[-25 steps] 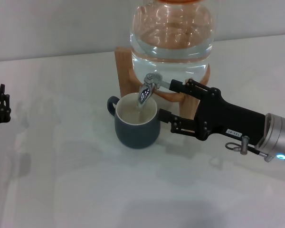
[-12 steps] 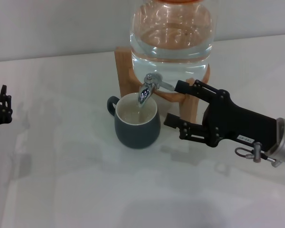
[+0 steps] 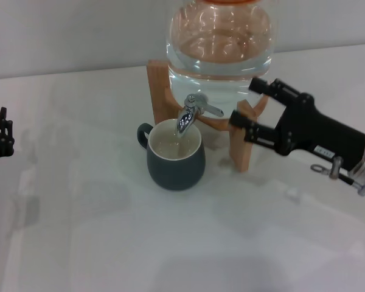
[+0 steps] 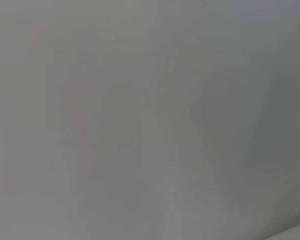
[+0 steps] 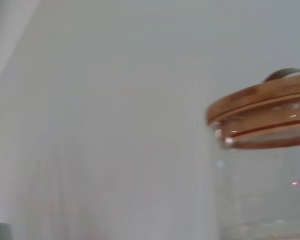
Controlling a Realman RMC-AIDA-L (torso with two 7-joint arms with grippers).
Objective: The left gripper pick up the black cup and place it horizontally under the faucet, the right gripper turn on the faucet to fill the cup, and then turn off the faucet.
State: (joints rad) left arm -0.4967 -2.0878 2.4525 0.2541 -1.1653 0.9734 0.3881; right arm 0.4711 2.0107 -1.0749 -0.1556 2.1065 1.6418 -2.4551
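The right gripper [image 3: 246, 103], thin black jointed fingers on a black wrist, hangs with its 2 fingers spread apart and nothing between them, just beside the free end of the flat silver lever of the small chrome faucet [image 3: 192, 112] but not touching it. The squat dark grey-black ceramic cup [image 3: 174, 156] with cream lining stands upright on the white counter [image 3: 109, 231], lower than this gripper and beyond the faucet from it, directly under the downturned spout, its small loop handle on the side away from the gripper. Close behind the gripper rise the tan wooden stand [image 3: 160, 91] and the large clear glass jar [image 3: 220, 45] of water. The left gripper [image 3: 1, 131] sits far off at the counter's edge; whether it is open cannot be told.
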